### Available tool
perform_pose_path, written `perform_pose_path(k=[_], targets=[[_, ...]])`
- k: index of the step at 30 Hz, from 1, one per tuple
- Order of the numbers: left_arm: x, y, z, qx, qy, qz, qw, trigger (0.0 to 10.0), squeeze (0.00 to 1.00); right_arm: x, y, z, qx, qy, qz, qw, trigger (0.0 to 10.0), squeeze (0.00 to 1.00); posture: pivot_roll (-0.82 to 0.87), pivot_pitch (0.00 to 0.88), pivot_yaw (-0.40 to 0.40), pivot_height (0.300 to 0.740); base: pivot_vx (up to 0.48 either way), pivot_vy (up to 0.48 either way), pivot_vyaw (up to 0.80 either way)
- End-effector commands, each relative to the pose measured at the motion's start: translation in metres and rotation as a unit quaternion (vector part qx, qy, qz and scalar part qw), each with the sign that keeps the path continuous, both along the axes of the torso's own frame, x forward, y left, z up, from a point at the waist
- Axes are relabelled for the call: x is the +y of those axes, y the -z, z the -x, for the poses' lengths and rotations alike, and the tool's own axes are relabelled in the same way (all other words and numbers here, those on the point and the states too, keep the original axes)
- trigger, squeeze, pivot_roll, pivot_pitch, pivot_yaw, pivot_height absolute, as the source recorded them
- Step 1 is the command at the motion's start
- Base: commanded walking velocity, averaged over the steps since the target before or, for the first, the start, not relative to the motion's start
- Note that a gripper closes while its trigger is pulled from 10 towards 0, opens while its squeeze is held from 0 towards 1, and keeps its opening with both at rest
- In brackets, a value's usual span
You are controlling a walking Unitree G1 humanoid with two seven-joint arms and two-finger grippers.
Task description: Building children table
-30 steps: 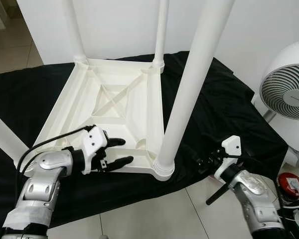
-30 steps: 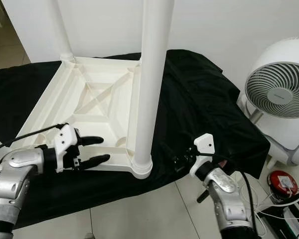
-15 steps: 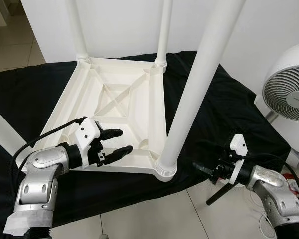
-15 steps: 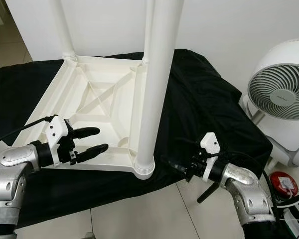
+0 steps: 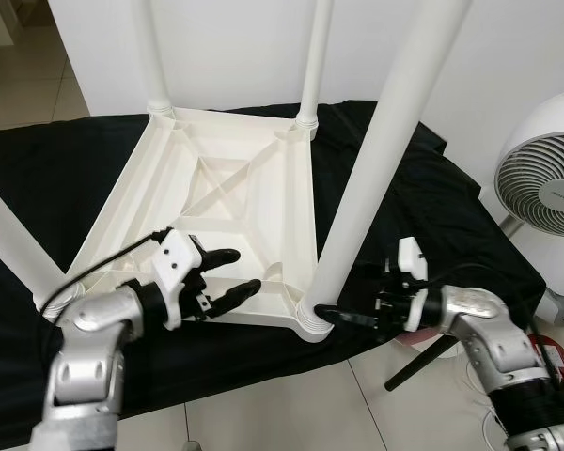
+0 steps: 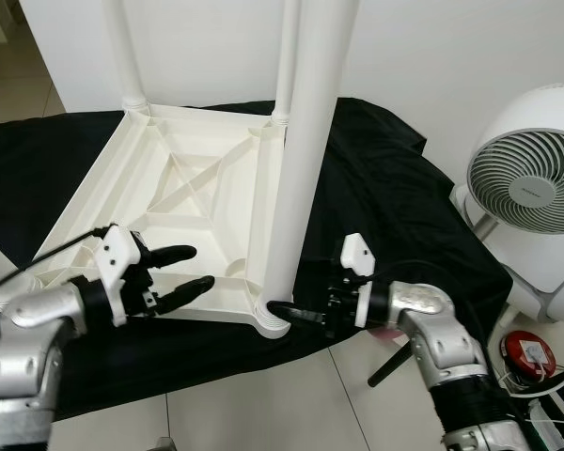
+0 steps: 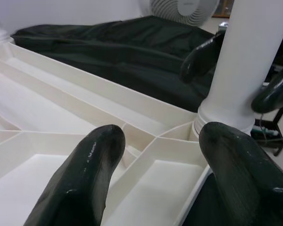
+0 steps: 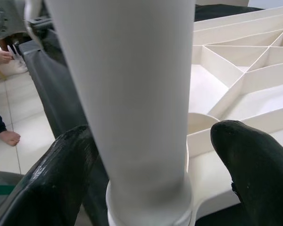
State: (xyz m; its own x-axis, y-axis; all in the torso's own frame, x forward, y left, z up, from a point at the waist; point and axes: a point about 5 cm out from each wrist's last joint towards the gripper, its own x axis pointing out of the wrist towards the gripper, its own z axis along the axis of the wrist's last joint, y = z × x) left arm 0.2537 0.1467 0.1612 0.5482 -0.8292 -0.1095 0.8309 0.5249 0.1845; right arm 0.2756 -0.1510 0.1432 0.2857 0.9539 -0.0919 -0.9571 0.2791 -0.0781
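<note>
Where black cloth (image 5: 432, 202) covers a low surface: white plastic table top (image 5: 216, 202), inverted, ribbed underside up, four white legs rising from its corner sockets. Near-right leg (image 5: 376, 160) upright in its socket at corner closest to right arm; far legs (image 5: 155, 56) and (image 5: 315, 56) at rear corners; fourth leg (image 5: 9, 249) at near-left corner, leaning out of frame.

Left gripper (image 5: 230, 272) over near edge of table top, fingers spread apart, empty, tips above ribbed compartments just inside rim; left wrist view: both fingers (image 7: 80, 183) framing a corner compartment, near-right leg's base beyond.

Right gripper (image 6: 296, 310) low at base of near-right leg, fingers apart, one on each side of leg above its collar; right wrist view: leg (image 8: 132, 94) between the two fingers (image 8: 254, 165), pads near but contact not resolvable. Right arm reaching in from cloth's edge over tiled floor (image 5: 310, 404).

Right of cloth: white round fan (image 6: 526, 193) on floor. Lower right corner: red round object (image 6: 524, 349) with white cables. Right wrist view, far edge: a person's bare foot (image 8: 7, 137) on tiles.
</note>
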Motion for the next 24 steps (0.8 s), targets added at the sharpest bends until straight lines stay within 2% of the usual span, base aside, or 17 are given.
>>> perform_pose_path(k=[1,4,6,9,14,20,23,24], targets=[[0.008,-0.002,-0.011,-0.028,-0.18,0.016,0.983,10.0,0.0,0.004,0.004,-0.004,-0.008,0.016,0.005,1.0,10.0,0.0,0.05,0.016,-0.071,0.74,0.0,0.0,0.0],[0.005,-0.001,-0.01,-0.026,-0.182,0.024,0.983,10.0,0.0,0.01,0.007,-0.009,-0.016,0.045,-0.007,0.999,10.0,0.0,0.05,0.019,-0.073,0.74,0.0,0.0,0.0],[0.0,-0.001,-0.009,-0.025,-0.185,0.03,0.982,10.0,0.0,0.016,0.014,-0.016,-0.02,0.091,-0.024,0.995,10.0,0.0,0.05,0.019,-0.075,0.74,0.0,0.0,0.0],[-0.001,-0.001,-0.008,-0.025,-0.186,0.032,0.982,10.0,0.0,0.016,0.017,-0.018,-0.02,0.109,-0.028,0.993,10.0,0.0,0.05,0.02,-0.075,0.74,0.0,0.0,0.0],[-0.003,-0.002,-0.007,-0.024,-0.184,0.036,0.982,10.0,0.0,-0.005,0.019,-0.024,-0.022,0.173,-0.035,0.984,10.0,0.0,0.04,0.017,-0.067,0.74,0.0,0.0,0.0],[-0.009,0.002,-0.006,-0.018,-0.168,0.038,0.985,10.0,0.0,-0.011,0.019,-0.026,-0.042,0.203,-0.034,0.978,10.0,0.0,0.02,0.014,-0.062,0.74,0.0,0.0,0.0],[-0.01,0.003,-0.006,-0.018,-0.167,0.036,0.985,10.0,0.0,-0.019,0.02,-0.028,-0.037,0.233,-0.041,0.971,10.0,0.0,0.02,0.012,-0.062,0.74,0.0,0.0,0.0],[-0.011,0.003,-0.006,-0.018,-0.164,0.039,0.985,10.0,0.0,-0.017,0.021,-0.026,-0.033,0.227,-0.043,0.972,10.0,0.0,0.01,0.01,-0.06,0.74,0.0,0.0,0.0]])
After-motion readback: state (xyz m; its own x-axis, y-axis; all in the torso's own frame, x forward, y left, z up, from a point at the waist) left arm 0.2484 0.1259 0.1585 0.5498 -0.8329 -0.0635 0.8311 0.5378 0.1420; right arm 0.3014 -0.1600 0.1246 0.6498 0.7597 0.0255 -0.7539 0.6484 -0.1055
